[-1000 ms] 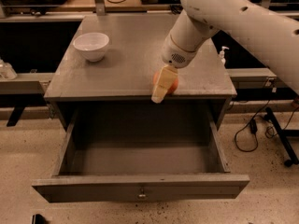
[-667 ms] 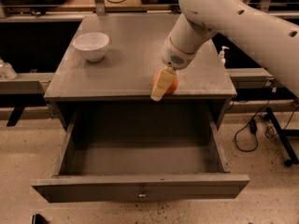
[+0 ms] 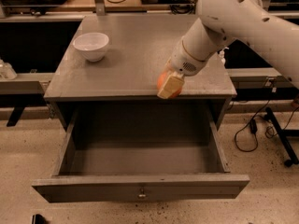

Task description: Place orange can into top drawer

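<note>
The gripper [image 3: 169,86] hangs at the front edge of the desk [image 3: 126,59], right of the edge's middle, clamped on the orange ball [image 3: 161,81]. The ball shows beside and under a cream finger [image 3: 170,84]. The white arm [image 3: 233,17] reaches in from the desk's right rear. The top drawer [image 3: 140,189] stands pulled out below the desk's front edge, its inside bare, a small knob [image 3: 141,194] on its front. A white bowl [image 3: 91,45] sits at the desk's left rear, well apart from the ball.
</note>
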You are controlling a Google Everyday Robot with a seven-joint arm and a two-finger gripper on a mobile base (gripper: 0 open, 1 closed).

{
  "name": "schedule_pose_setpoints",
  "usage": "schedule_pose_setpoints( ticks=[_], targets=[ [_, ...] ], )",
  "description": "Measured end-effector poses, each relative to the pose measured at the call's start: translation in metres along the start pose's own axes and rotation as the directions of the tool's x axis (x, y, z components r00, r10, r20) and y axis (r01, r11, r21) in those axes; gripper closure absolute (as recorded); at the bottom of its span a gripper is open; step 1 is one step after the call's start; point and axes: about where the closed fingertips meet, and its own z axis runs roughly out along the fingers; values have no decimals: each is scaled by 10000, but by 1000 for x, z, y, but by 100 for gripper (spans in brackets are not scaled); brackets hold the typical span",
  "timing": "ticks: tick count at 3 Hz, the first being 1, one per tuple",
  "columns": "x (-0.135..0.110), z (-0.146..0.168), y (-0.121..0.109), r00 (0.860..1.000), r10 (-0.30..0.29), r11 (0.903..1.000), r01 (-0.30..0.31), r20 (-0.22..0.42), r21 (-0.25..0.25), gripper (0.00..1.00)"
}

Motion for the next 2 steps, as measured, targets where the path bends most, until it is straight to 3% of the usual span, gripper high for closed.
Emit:
schedule_pose_setpoints(
  ticks=[1,2],
  targets=[
    [9,-13,12,9957,-17,9999,29,923,-122,95],
    [6,-27,43,9627,-96,9993,189,2704,-319,100]
  ],
)
